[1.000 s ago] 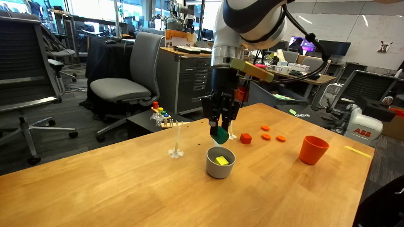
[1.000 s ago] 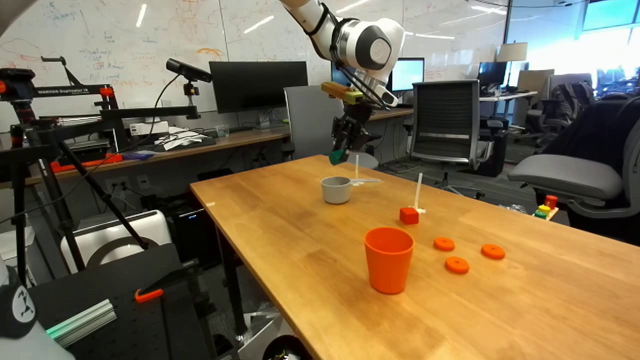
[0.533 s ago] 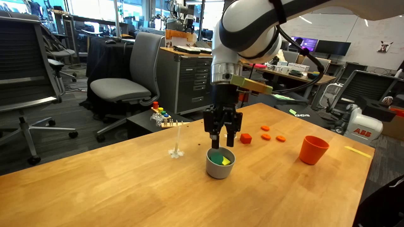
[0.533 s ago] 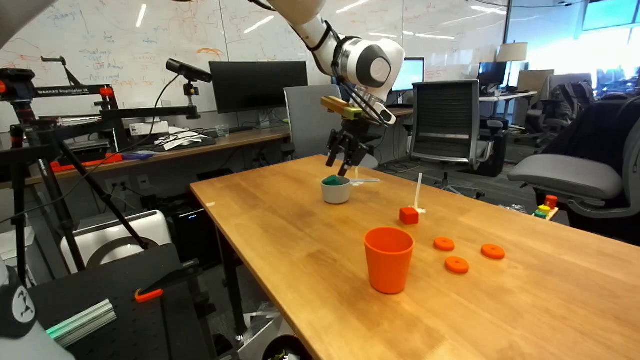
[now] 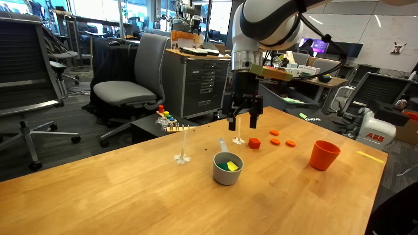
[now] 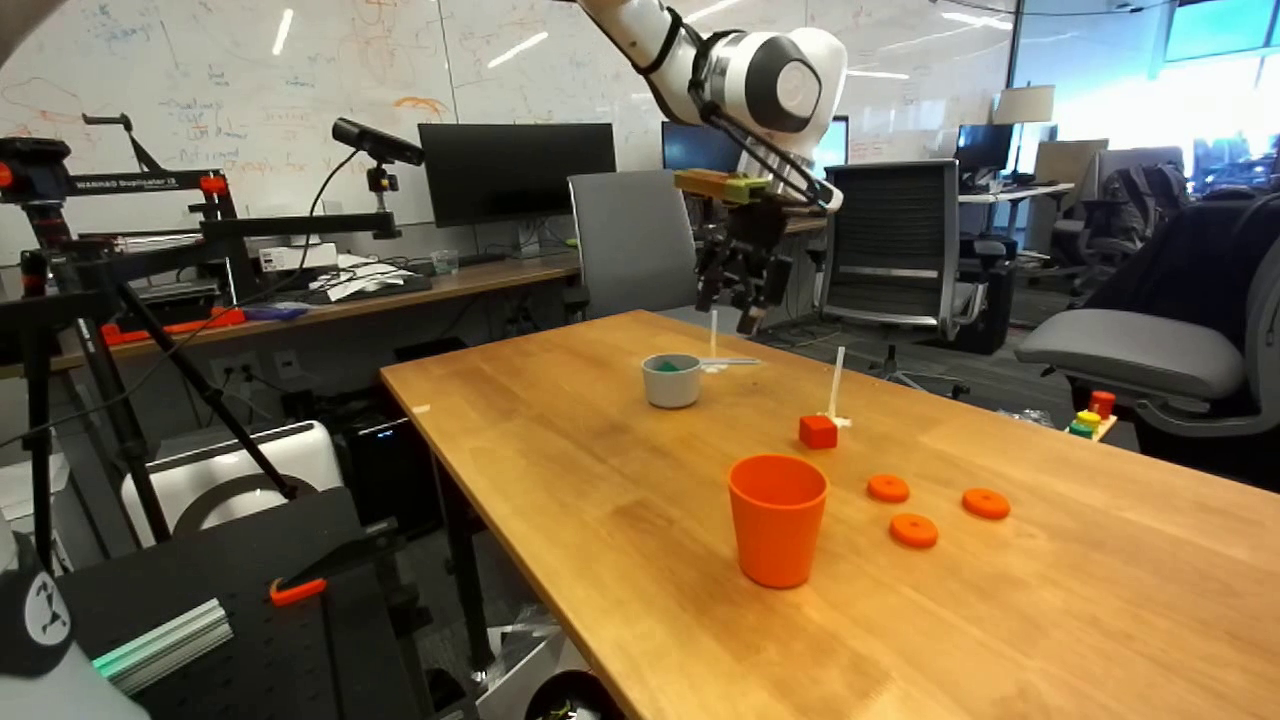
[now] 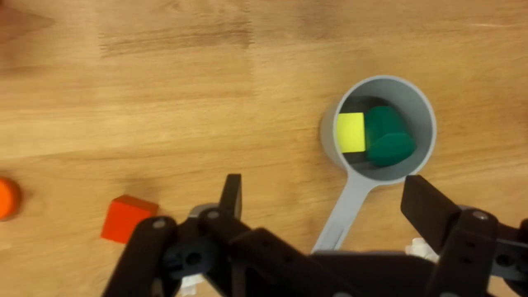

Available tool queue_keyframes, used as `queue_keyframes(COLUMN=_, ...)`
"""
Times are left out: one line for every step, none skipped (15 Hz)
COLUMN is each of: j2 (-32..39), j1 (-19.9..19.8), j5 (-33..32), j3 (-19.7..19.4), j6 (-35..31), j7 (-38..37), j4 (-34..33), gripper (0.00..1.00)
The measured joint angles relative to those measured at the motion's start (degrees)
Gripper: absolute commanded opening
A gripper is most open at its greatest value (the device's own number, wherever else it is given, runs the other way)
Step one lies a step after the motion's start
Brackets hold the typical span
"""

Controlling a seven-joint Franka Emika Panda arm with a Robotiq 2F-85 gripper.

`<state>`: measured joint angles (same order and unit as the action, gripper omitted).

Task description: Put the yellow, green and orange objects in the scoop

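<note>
Presently, a yellow block [image 7: 350, 133] and faceted green block [image 7: 389, 138] rest inside the grey handled scoop [image 5: 226, 178]. Parted, released jaws hang over the wooden counter [image 5: 130, 195].

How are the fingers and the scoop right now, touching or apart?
Apart. In both exterior views, table shows between the ends of the fingers and the scoop, handle included.

In an exterior view the scoop [image 5: 225, 178] (handle [image 5: 223, 145] toward the far edge of the tabletop [image 5: 130, 195]) holds two blocks [image 5: 232, 166]; rightward lie a cube [image 5: 254, 143], three discs [image 5: 275, 141] and, toward the right corner, a cup [image 5: 323, 160].
</note>
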<state>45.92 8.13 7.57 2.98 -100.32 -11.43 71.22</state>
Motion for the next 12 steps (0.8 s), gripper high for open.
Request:
queue_keyframes(j2=-0.9, j1=-0.4, j5=-0.6, j3=-0.9, j6=0.1, j7=-0.3, j4=0.3, gripper=1.0)
queue_keyframes(j2=-1.7, j1=-0.9, j5=-0.9, j3=-1.8, j6=0.3, j7=-0.6, j4=0.8, gripper=1.0)
queue_keyframes(j2=-2.4, j1=-1.5, j5=-1.2, j3=-2.6, j6=0.4, j7=-0.9, j4=1.3, gripper=1.0)
queue_keyframes(j2=-2.8, j1=-2.1, j5=-1.4, j3=-3.2, j6=0.6, j7=-1.2, j4=1.6, gripper=1.0)
queue_keyframes(j2=-2.9, j1=-2.7, j5=-1.4, j3=-3.6, j6=1.0, j7=-1.3, j4=1.8, gripper=1.0)
queue_keyframes(j2=-2.9, j1=-3.4, j5=-1.4, j3=-4.0, j6=1.3, j7=-1.5, j4=2.0, gripper=1.0)
queue_keyframes(j2=-2.7, j1=-4.1, j5=-1.4, j3=-4.1, j6=1.8, j7=-1.6, j4=2.2, gripper=1.0)
queue_keyframes(j2=-2.2, j1=-4.8, j5=-1.4, j3=-4.2, j6=2.2, j7=-1.8, j4=2.3, gripper=1.0)
queue_keyframes(j2=-1.6, j1=-5.4, j5=-1.4, j3=-4.3, j6=2.5, j7=-2.0, j4=2.4, gripper=1.0)
queue_keyframes(j2=-0.9, j1=-5.9, j5=-1.4, j3=-4.3, j6=2.9, j7=-2.3, j4=2.3, gripper=1.0)
queue_keyframes(j2=0.1, j1=-6.3, j5=-1.4, j3=-4.4, j6=3.4, j7=-2.6, j4=2.2, gripper=1.0)
queue_keyframes(j2=1.3, j1=-6.6, j5=-1.4, j3=-4.5, j6=4.0, j7=-2.8, j4=1.9, gripper=1.0)
